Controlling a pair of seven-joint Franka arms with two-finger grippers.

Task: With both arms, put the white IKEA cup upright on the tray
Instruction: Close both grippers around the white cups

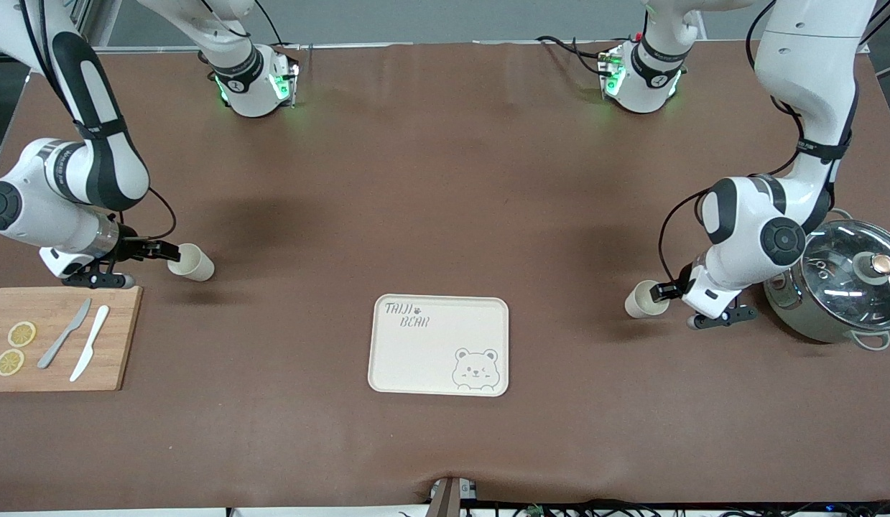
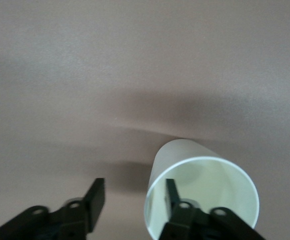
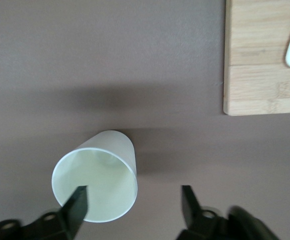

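Two white cups lie on their sides on the brown table. One cup (image 1: 193, 263) is at the right arm's end, its mouth facing my right gripper (image 1: 168, 251). In the right wrist view the gripper (image 3: 132, 200) is open, with one finger (image 3: 77, 202) above the mouth of this cup (image 3: 102, 165) and the other finger outside it. The other cup (image 1: 643, 300) is at the left arm's end. My left gripper (image 1: 658, 292) is open (image 2: 133, 197), one finger (image 2: 171, 192) inside that cup's (image 2: 185, 160) mouth. The cream tray (image 1: 439, 345) with the bear drawing lies between them, nearer the front camera, with nothing on it.
A wooden cutting board (image 1: 64, 337) with lemon slices and two knives lies next to the right gripper, nearer the camera; its corner shows in the right wrist view (image 3: 265, 55). A steel pot with a glass lid (image 1: 843, 287) stands beside the left arm's wrist.
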